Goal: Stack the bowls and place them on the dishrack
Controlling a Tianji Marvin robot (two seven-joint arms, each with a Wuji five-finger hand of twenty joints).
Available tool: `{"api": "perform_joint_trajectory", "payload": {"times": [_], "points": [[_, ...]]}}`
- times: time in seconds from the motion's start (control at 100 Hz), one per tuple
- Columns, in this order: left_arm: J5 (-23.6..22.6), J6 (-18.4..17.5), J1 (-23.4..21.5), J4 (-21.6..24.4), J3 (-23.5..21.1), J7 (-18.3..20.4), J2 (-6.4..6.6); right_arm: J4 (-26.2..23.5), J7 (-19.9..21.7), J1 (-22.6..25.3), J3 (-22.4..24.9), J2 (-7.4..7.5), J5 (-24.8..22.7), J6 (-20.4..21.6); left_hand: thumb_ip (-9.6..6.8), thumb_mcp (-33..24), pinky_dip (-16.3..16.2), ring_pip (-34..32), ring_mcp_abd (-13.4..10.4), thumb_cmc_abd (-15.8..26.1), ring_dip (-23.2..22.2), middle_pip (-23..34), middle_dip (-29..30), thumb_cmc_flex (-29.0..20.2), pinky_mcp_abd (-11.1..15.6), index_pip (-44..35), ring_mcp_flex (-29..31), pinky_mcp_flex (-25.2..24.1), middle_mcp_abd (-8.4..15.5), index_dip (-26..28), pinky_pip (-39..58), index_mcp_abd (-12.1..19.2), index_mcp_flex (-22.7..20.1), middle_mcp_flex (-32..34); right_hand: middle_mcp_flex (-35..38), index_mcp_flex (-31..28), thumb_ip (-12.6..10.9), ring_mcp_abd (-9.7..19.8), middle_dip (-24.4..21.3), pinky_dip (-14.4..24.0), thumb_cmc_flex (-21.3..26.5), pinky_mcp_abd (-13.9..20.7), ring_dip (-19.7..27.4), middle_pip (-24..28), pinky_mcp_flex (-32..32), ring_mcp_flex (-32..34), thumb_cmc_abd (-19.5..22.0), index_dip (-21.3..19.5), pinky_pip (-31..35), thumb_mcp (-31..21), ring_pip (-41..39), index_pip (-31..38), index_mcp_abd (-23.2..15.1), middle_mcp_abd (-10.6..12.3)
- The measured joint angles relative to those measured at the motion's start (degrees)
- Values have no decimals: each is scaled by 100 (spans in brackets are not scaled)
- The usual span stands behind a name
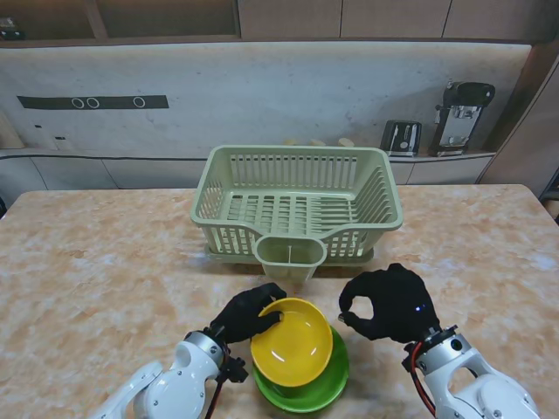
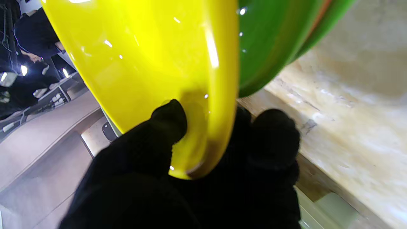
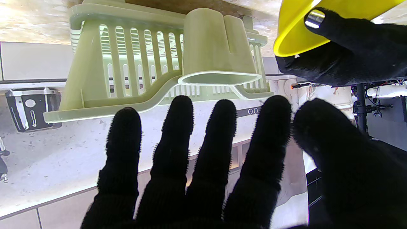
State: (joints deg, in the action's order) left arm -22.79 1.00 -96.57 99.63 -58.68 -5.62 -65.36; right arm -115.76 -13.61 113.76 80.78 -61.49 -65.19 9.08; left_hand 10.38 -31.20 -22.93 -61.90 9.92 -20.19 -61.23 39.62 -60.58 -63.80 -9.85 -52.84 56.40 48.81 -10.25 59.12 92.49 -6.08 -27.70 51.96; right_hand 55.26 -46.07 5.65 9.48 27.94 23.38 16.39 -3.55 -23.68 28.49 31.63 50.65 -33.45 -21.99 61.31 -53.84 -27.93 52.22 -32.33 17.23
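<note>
Yellow bowl (image 1: 292,342), stand view: tilted, held over the green bowl (image 1: 316,388), on the near side of the dishrack (image 1: 294,202), well short of it.
Left hand (image 1: 247,312), stand view: pinching the yellow bowl's rim at its left edge, thumb inside, other fingers outside.
Right hand (image 1: 384,302), stand view: just right of the bowls, curled with thumb and forefinger nearly meeting, holding nothing, not touching either bowl.
Dishrack, stand view: pale green, no bowl inside, cutlery cup (image 1: 290,257) on the wall facing the bowls.
Yellow bowl (image 2: 149,63), left wrist view: thumb (image 2: 168,119) pressed on the glossy inner face, remaining fingers (image 2: 273,136) wrapped behind the rim; pinch loosening.
Green bowl (image 2: 270,44), left wrist view: directly behind the yellow one, walls close together; not yet seated.
Right hand (image 3: 241,165), right wrist view: four fingers extended side by side, thumb alongside, nothing between them.
Dishrack (image 3: 127,63), right wrist view: beyond the fingertips, with the yellow bowl's rim (image 3: 295,35) beside it.
Progress: stacking nearly done, yellow bowl not yet resting in the green.
Left to do: settling the yellow bowl, lifting the pair, placing both in the dishrack.
</note>
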Motion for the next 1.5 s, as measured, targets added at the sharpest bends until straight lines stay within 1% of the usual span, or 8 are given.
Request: {"api": "perform_joint_trajectory", "payload": {"times": [0.3, 0.52, 0.68, 0.83, 0.9, 0.95, 1.16, 1.5], "points": [[-37, -68, 173, -101, 107, 238, 45, 9, 4, -20, -3, 0, 21, 8, 76, 14, -225, 567, 378, 4, 340, -1016, 76, -300, -397, 512, -470, -635, -115, -782, -653, -44, -16, -5, 0, 0, 0, 0, 0, 0, 0, 0, 0, 0, 0, 0, 0, 0, 0, 0, 0, 0, -1, 0], [-181, -149, 234, -123, 111, 365, 92, 24, 0, -28, -4, 0, 23, 17, 71, 144, -493, 865, 380, 20, 654, -1887, 493, -368, -560, 1143, -745, -1222, -104, -1660, -1196, -44, -38, -285, 0, 0, 0, 0, 0, 0, 0, 0, 0, 0, 0, 0, 0, 0, 0, 0, 0, 0, -1, 0], [-210, -246, 238, -124, 95, 432, 113, 33, -6, -31, -4, 0, 24, 25, -65, -212, -748, 1378, 377, 52, 1108, -1877, 1153, 264, -712, 1549, -1077, -1652, -106, -2140, -1499, 92, -141, -672, 0, 0, 0, 0, 0, -1, 0, 1, 0, 0, 0, 0, 0, 0, 0, 0, 0, 0, -1, 0], [-283, -385, 233, -125, 75, 461, 127, 44, -6, -37, -6, 0, 27, 39, -123, 1188, -1002, 1748, 460, 117, 1355, -1622, 2359, 289, -937, 1743, -1390, -2090, -117, -2266, -1801, 92, -155, -1010, 0, 0, 0, 0, 0, -1, 0, 1, 0, 0, 0, 0, 0, 0, 0, 0, 0, 0, -1, 0], [-346, -446, 226, -125, 54, 461, 132, 45, -5, -38, -7, 0, 28, 45, -306, 2696, -1134, 1928, 498, 498, 1465, -1610, 2601, -100, -1056, 1949, -1585, -2341, -117, -2271, -1953, 93, -236, -1009, 0, 0, 0, 0, 0, -1, 0, 1, 0, 0, 0, 0, 0, 0, 0, 0, 0, 0, -1, 0], [-415, -481, 218, -124, 30, 462, 138, 46, -5, -39, -7, 0, 28, 47, -307, 3103, -1149, 2462, 931, 595, 1769, -1759, 2743, -125, -1157, 2031, -1775, -2545, -116, -2326, -2045, 99, -346, -1148, 0, 0, 0, 0, 0, -1, 0, 1, 0, 0, 0, 0, 0, 0, 0, 0, 0, 0, -1, 0], [-767, -615, 137, -118, -50, 391, 177, 48, -5, -41, -8, 0, 29, 48, -360, 3304, -1161, 3067, 1075, 901, 2250, -2092, 3085, 358, -1355, 2537, -2045, -2911, -120, -2573, -2295, 156, -402, -1292, 0, 0, 0, 0, 0, -1, 0, 1, 0, 0, 0, 0, 0, 0, 0, 0, 0, 0, -1, 0], [-1057, -626, -43, 0, -194, 149, 175, 53, -38, -38, -7, 0, 22, 82, -364, 3283, -1162, 3208, 1115, 979, 2398, -2165, 3209, 704, -1399, 2828, -2120, -3091, -120, -2878, -2462, 135, -463, -1293, 0, 0, 0, 0, 0, -1, 0, 1, 0, 0, 0, 0, 0, 0, 0, 1, 0, 0, -1, 0]]}}
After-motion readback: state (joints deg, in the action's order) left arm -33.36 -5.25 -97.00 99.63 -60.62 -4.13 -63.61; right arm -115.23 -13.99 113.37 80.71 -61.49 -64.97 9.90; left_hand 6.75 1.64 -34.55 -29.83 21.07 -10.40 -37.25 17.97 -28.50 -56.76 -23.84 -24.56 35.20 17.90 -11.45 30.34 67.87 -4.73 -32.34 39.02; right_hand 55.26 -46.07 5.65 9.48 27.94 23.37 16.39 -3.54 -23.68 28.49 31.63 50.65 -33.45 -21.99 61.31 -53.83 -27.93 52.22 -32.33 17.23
